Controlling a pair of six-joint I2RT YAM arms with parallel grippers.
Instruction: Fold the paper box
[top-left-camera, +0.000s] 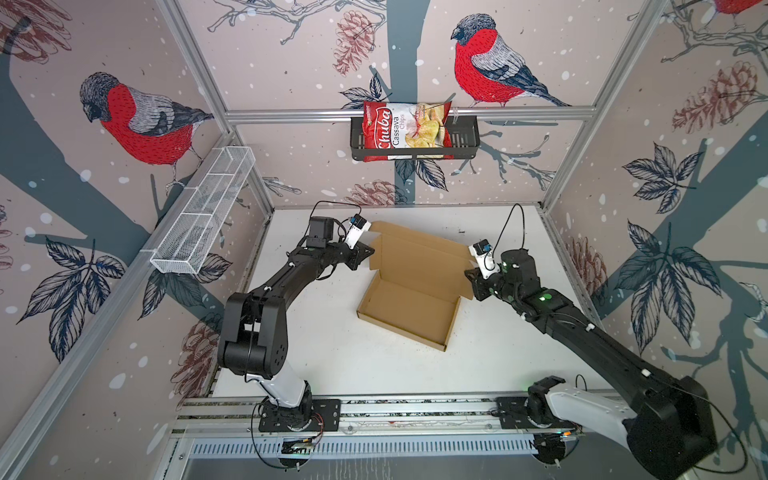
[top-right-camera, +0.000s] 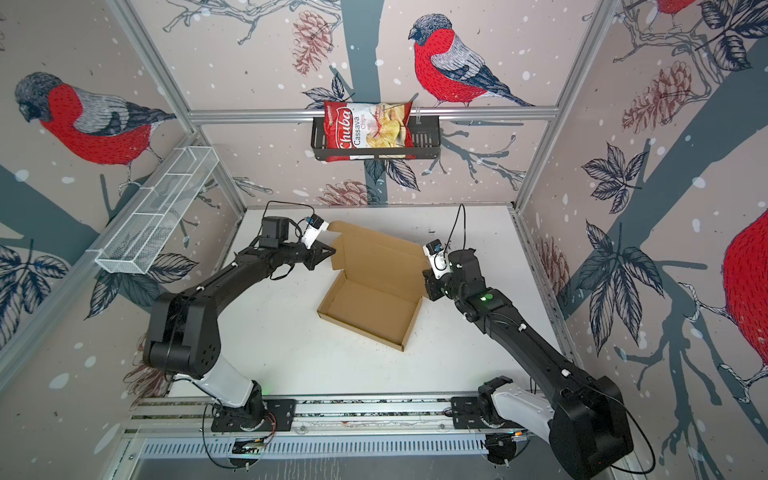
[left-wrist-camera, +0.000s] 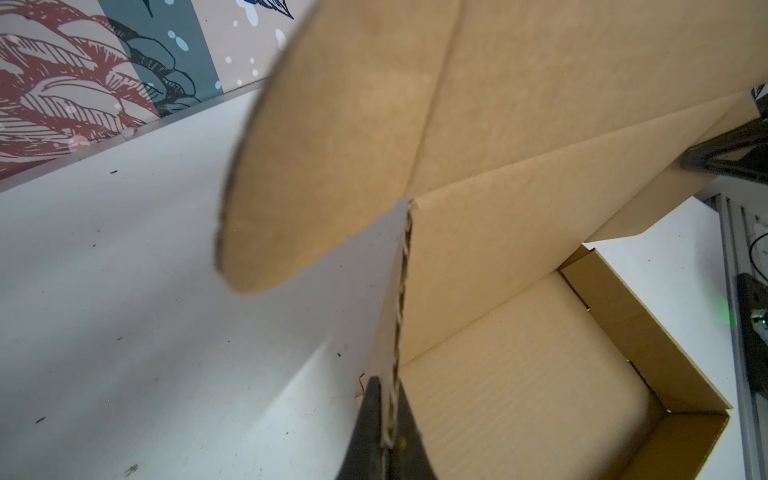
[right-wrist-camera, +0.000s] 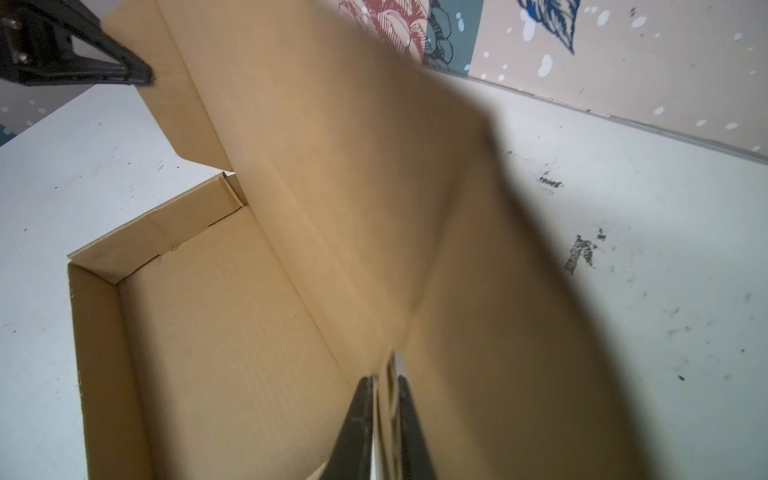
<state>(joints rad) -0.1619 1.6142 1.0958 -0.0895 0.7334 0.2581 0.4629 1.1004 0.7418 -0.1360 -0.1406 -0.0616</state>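
The paper box (top-left-camera: 409, 309) (top-right-camera: 370, 313) is plain brown cardboard and lies mid-table in both top views. Its shallow tray is formed, and its lid (top-left-camera: 419, 255) rises tilted from the tray's far side. My left gripper (top-left-camera: 371, 252) (top-right-camera: 332, 252) is shut on the lid's left side edge. The left wrist view shows the corrugated edge (left-wrist-camera: 401, 291) pinched between the fingers of that gripper (left-wrist-camera: 388, 386). My right gripper (top-left-camera: 469, 274) (top-right-camera: 426, 276) is part open around the lid's right edge, which the right wrist view shows between the fingers (right-wrist-camera: 384, 380). The rounded side flap (left-wrist-camera: 316, 166) hangs free.
A red chips bag (top-left-camera: 405, 131) sits in a black basket (top-left-camera: 465, 143) on the back wall. A white wire shelf (top-left-camera: 203, 212) hangs on the left wall. Patterned walls close in three sides of the white table (top-left-camera: 332, 353). The arms' base rail (top-left-camera: 395, 409) runs along the front.
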